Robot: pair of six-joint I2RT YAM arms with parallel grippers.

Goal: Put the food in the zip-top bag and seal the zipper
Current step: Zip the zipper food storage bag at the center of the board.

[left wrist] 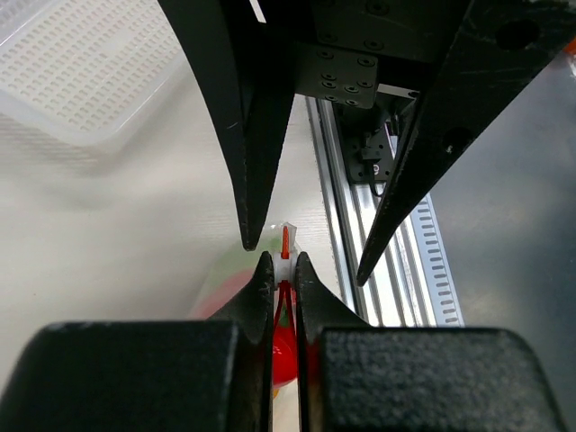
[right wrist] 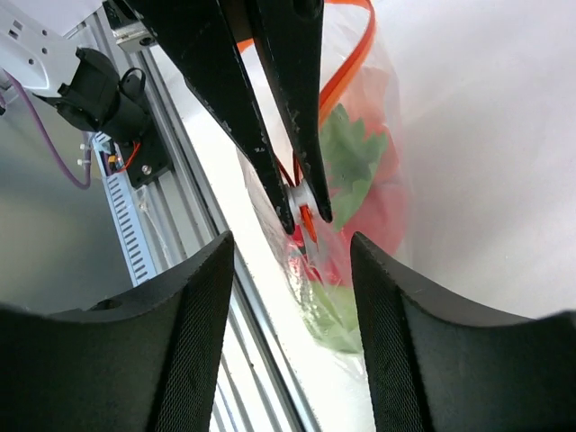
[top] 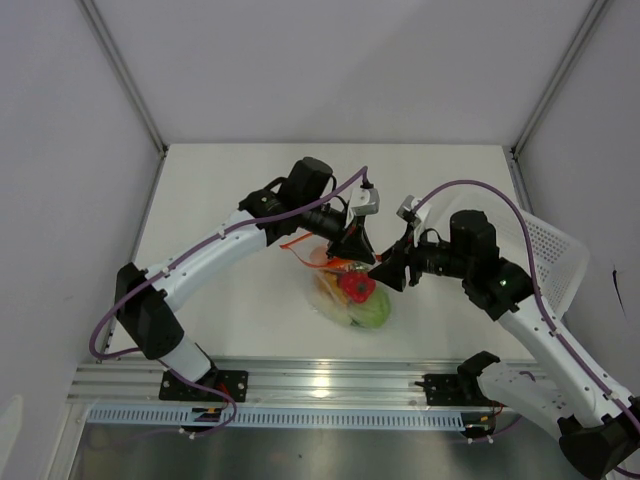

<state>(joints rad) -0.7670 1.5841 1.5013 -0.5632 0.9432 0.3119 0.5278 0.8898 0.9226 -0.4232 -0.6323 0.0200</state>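
The clear zip-top bag [top: 345,295] hangs over the table's middle front. It holds a red pepper [top: 355,287], a green leafy piece [top: 374,313] and an orange-yellow piece [top: 325,268]. The pink piece shows too. My left gripper [top: 358,255] is shut on the white slider of the red-orange zipper [top: 299,243]; the left wrist view shows it [left wrist: 284,259] pinching the strip above the pepper [left wrist: 284,346]. My right gripper [top: 387,272] is open and empty at the bag's zipper end. In its wrist view it [right wrist: 292,243] straddles the bag's end [right wrist: 360,180], and the zipper [right wrist: 346,72] curves away above.
A white perforated basket [top: 552,255] stands at the right edge and shows in the left wrist view [left wrist: 81,72]. An aluminium rail [top: 320,385] runs along the near table edge. White walls close in the back and both sides.
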